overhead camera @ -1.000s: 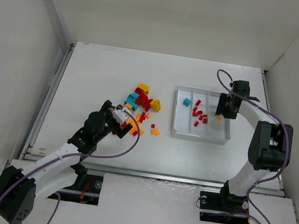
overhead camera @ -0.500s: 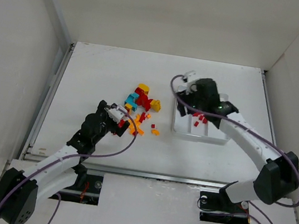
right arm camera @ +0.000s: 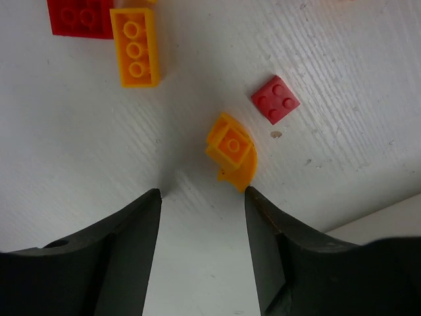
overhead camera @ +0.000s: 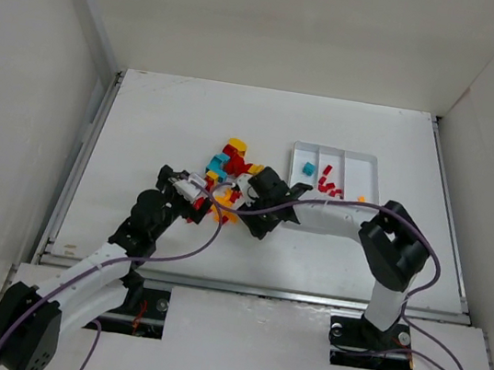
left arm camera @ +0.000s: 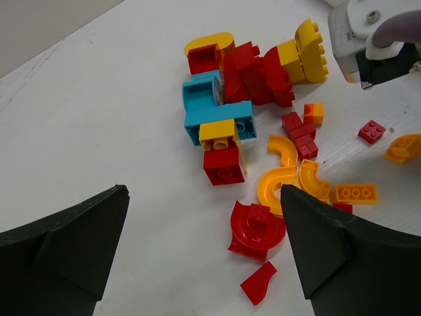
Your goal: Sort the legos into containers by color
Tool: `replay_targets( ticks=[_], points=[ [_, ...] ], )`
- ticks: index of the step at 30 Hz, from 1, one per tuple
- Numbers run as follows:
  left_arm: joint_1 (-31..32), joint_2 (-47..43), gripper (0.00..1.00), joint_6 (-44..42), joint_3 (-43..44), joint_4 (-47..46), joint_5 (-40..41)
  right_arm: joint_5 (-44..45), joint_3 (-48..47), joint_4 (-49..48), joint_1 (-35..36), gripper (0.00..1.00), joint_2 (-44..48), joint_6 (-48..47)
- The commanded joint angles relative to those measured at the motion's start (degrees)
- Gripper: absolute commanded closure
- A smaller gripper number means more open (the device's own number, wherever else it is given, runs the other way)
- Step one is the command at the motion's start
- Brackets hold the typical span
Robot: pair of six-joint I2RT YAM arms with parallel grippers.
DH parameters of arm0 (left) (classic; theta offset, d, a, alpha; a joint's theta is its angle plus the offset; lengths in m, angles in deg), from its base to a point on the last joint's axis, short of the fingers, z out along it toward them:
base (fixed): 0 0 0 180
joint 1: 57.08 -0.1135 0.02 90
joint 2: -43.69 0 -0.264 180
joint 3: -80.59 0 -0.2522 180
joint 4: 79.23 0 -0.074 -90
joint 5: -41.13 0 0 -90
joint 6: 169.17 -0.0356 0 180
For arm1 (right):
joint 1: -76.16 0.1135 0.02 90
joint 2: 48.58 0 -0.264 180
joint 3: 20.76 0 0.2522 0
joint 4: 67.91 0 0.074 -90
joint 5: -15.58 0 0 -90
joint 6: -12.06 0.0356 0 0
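Hovering nearest, the left gripper (left arm camera: 204, 192) spreads its fingers wide over the heaped legos (left arm camera: 250, 79). Just beyond, the right gripper (right arm camera: 200, 197), fingers apart and empty, sits off-centre from an orange curved brick (right arm camera: 231, 150). Closing there could flick it away, short of the containers (overhead camera: 361, 169).

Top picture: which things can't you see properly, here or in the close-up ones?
- Top view: the tray, near end hidden behind the right arm.
- Top view: the bricks in the tray, too small to tell shapes.
- Right wrist view: a red brick, cut off by the top edge.
- Left wrist view: a yellow curved piece, cut off by the right edge.
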Motion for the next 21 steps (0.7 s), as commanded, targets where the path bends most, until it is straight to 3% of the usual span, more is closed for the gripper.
replay_targets(
  ticks=[1, 14, 17, 18, 21],
  points=[
    [-0.1, -1.1, 0.00, 0.5, -0.5, -3.6, 0.7, 3.8, -2.4, -2.0, 0.4, 0.41, -1.0, 3.8],
    [-0.1, -2.1, 0.00, -0.1, -1.0, -4.1, 0.7, 10.2, -5.8, -2.0, 0.4, 0.42, -5.7, 4.4],
    [-0.1, -2.1, 0.00, -0.1, -1.0, -4.1, 0.7, 8.5, -6.9, -1.4, 0.4, 0.51, -6.9, 2.3],
    [-0.7, -2.1, 0.00, -0.1, -1.0, -4.1, 0.7, 7.7, -6.9, -1.4, 0.4, 0.60, -6.9, 2.3],
    [-0.7, -2.1, 0.00, -0.1, -1.0, -4.1, 0.7, 6.3, -5.5, -1.4, 0.4, 0.72, -6.3, 2.3]
  ],
)
